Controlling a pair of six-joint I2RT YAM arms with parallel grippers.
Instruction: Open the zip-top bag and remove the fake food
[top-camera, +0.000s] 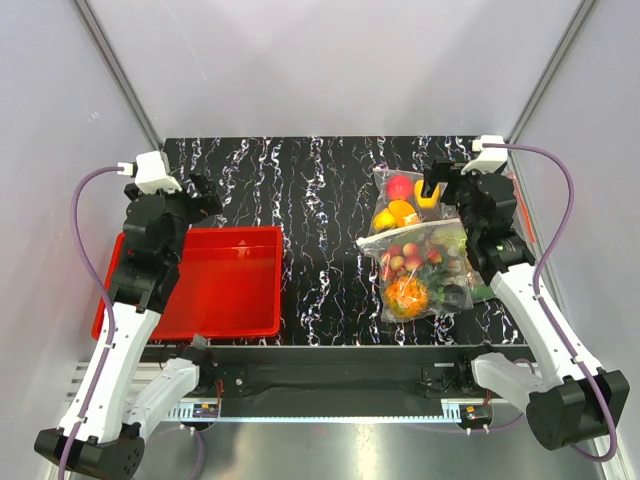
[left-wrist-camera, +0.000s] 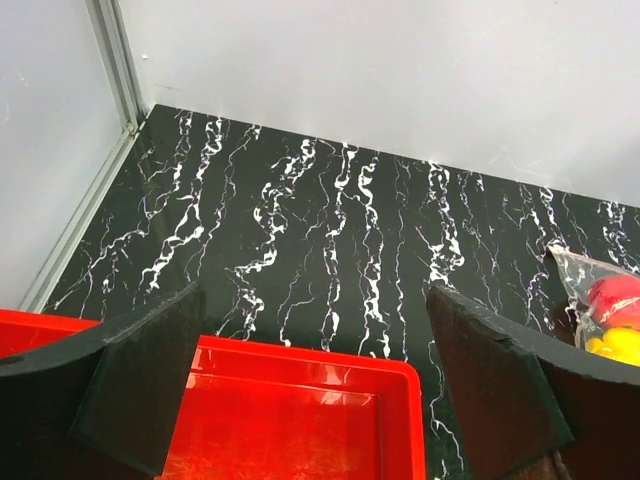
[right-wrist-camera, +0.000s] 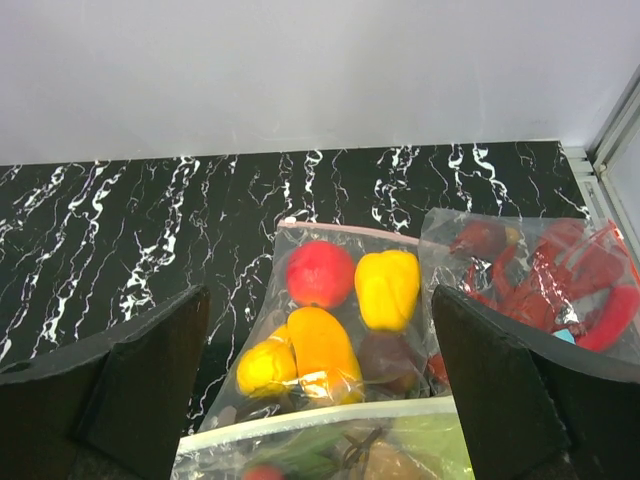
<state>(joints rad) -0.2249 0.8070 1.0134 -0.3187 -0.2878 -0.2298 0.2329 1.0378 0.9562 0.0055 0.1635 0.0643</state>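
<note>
Black table (top-camera: 330, 200) veined white — red tray (top-camera: 225, 280), clear zip-top bag (top-camera: 380, 248) of red-orange fake food (top-camera: 405, 292)

Counting what sits on my one tabletop (top-camera: 320, 190)

I count three clear bags: the zip-top bag (top-camera: 430, 240), a second bag of fake food (right-wrist-camera: 300, 350) and a third bag of red peppers (right-wrist-camera: 545, 270). The fake food (top-camera: 415, 275) in the zip-top bag includes one bunch of cherries (top-camera: 400, 262), too crowded for me to number singly, one orange bumpy fruit (top-camera: 405, 292) and one dark round fruit (top-camera: 452, 297). The second bag holds five pieces: one red, two yellow, one orange, one dark. The peppers overlap too much to count. There is one red tray (top-camera: 240, 285). My left end effector (left-wrist-camera: 320, 375) and right end effector (right-wrist-camera: 320, 380) make two, each with two fingers.
</note>
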